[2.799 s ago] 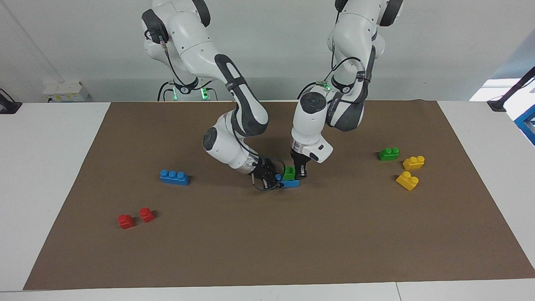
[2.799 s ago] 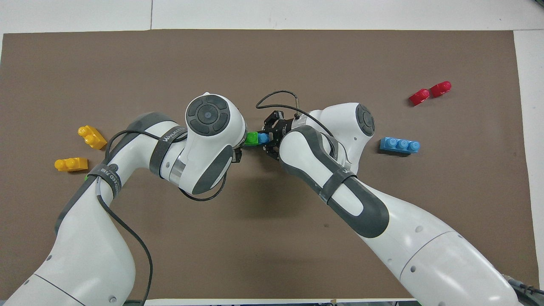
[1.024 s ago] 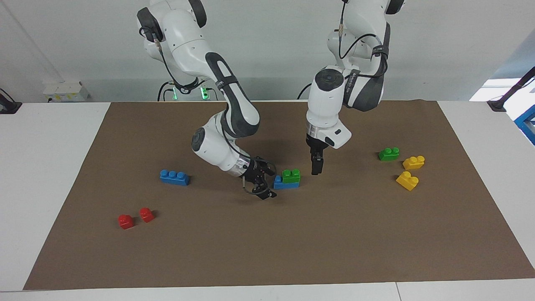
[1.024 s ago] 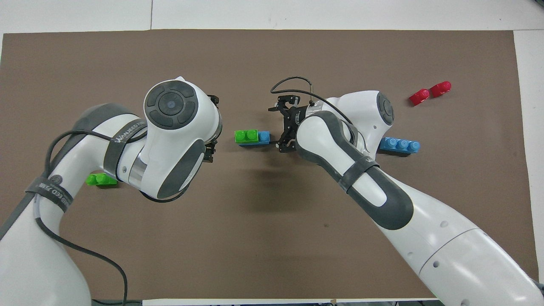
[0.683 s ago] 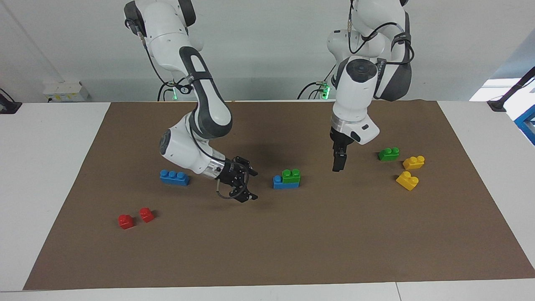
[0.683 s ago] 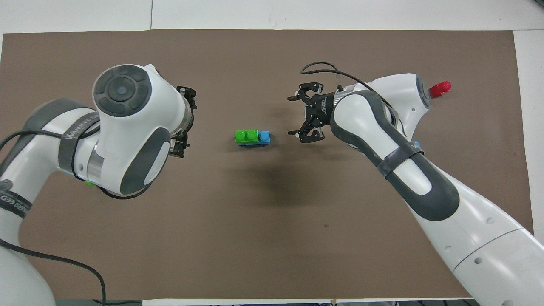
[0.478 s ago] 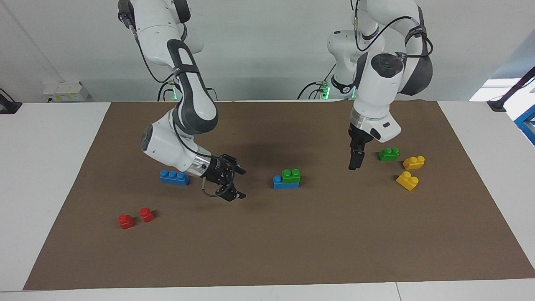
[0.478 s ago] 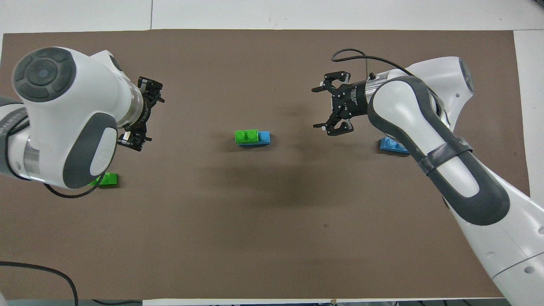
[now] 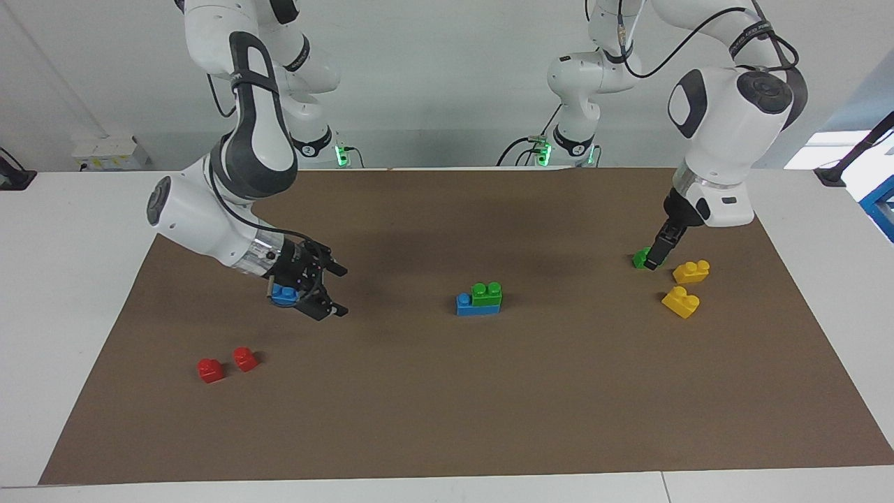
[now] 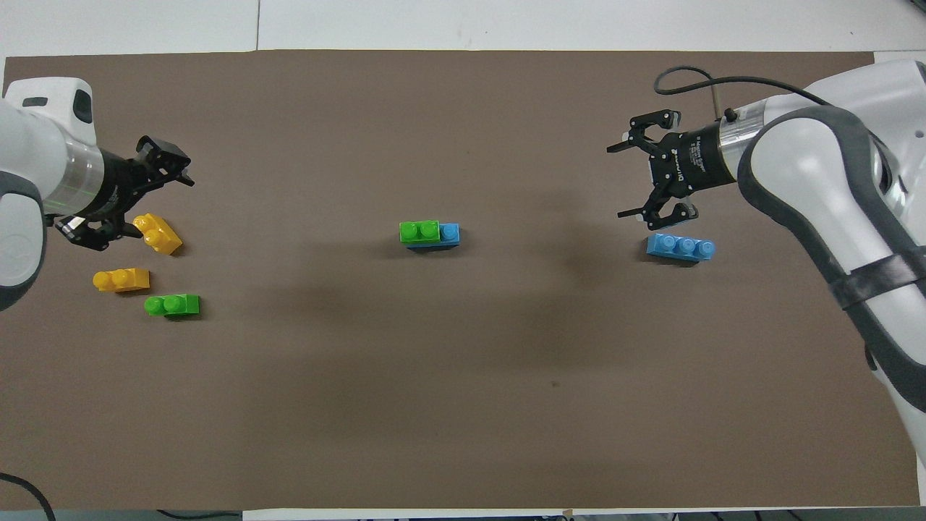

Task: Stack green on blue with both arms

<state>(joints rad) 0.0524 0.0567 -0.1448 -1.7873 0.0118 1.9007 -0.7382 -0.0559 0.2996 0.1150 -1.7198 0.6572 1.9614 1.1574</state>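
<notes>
Green brick [image 9: 487, 293] atop blue brick [image 9: 466, 305]

facing: high, looks toward robots | overhead: steeply down from robots' end | shared: brown mat [image 9: 447, 419]

Even, bright light from above — my arms cast soft, blurred shadows on the brown mat [image 9: 447, 419]; both views sharp, glare-free.
</notes>
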